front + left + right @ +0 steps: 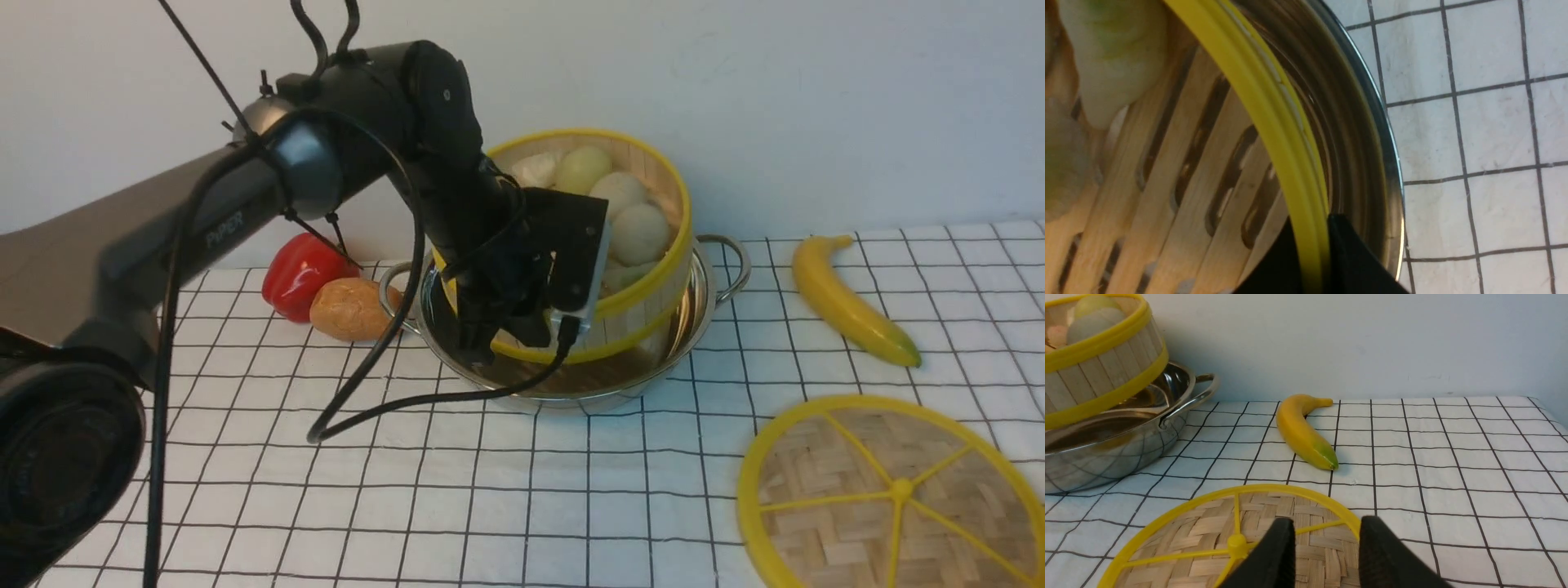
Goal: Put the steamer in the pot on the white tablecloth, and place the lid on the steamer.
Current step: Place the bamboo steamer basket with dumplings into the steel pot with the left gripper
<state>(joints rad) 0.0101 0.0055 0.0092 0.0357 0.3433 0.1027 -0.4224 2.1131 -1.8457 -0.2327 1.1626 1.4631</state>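
Note:
The steamer (653, 282), with pale buns inside, hangs tilted over the shiny pot (653, 367), its low edge down inside the pan. My left gripper (498, 327) is shut on the steamer's yellow rim (1274, 102); the black fingertips (1347, 253) pinch it just inside the pot wall (1363, 134). The lid (890, 490) lies flat on the white tablecloth (490, 490) at the front right. In the right wrist view my right gripper (1327, 535) stands open over the lid (1208, 531), one finger above the weave, the other at its rim. Nothing is held in it.
A banana (849, 302) lies right of the pot, behind the lid. A red pepper (298, 273) and a brown potato (351, 309) sit left of the pot by its handle. A pale wall closes the back.

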